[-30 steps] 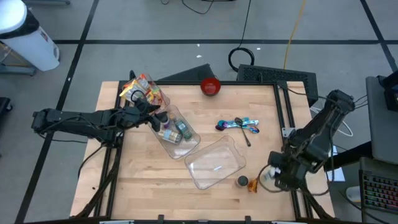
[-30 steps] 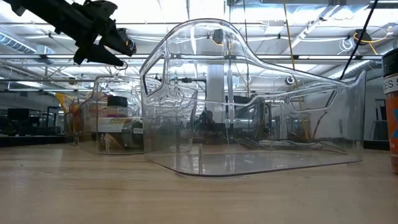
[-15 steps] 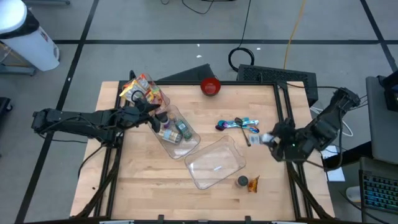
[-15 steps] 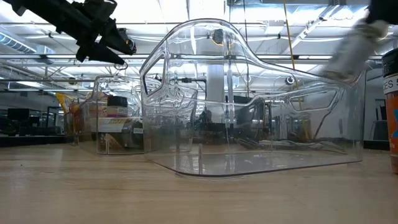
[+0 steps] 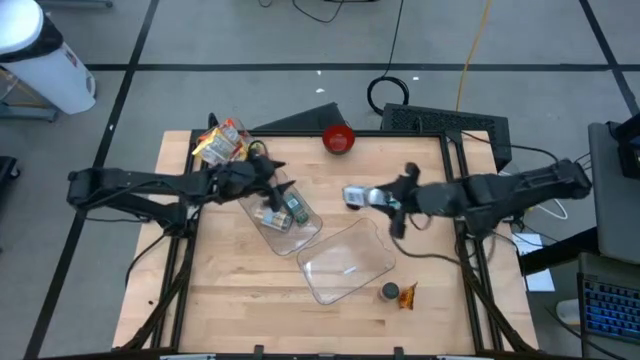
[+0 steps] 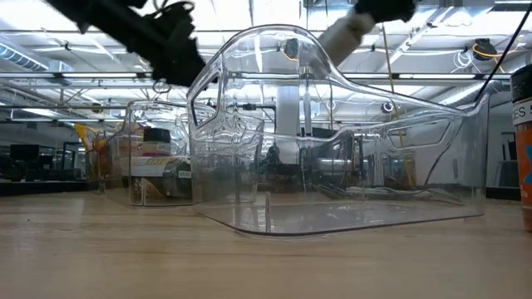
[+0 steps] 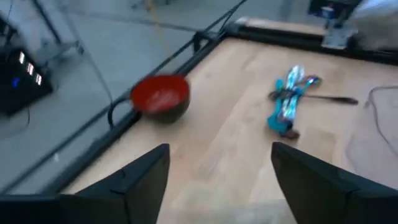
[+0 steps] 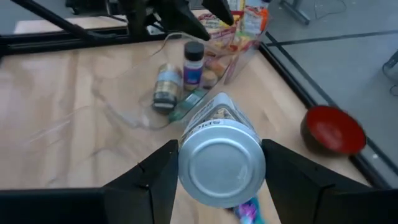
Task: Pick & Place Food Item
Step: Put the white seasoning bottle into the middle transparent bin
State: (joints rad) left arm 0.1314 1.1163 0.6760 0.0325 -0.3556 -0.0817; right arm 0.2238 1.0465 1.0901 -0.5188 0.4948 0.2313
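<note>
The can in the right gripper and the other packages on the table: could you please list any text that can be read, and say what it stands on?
"SPR", partial, on the side of the can held in the right gripper.
"ES", partial, on the container at the low view's right edge.
Jars and snack bags in the bin: labels too small to read.

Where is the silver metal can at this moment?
The silver metal can is held in the right gripper, in the air above the colourful utensils, right of centre in the high view, near the empty clear plastic bin.
</note>
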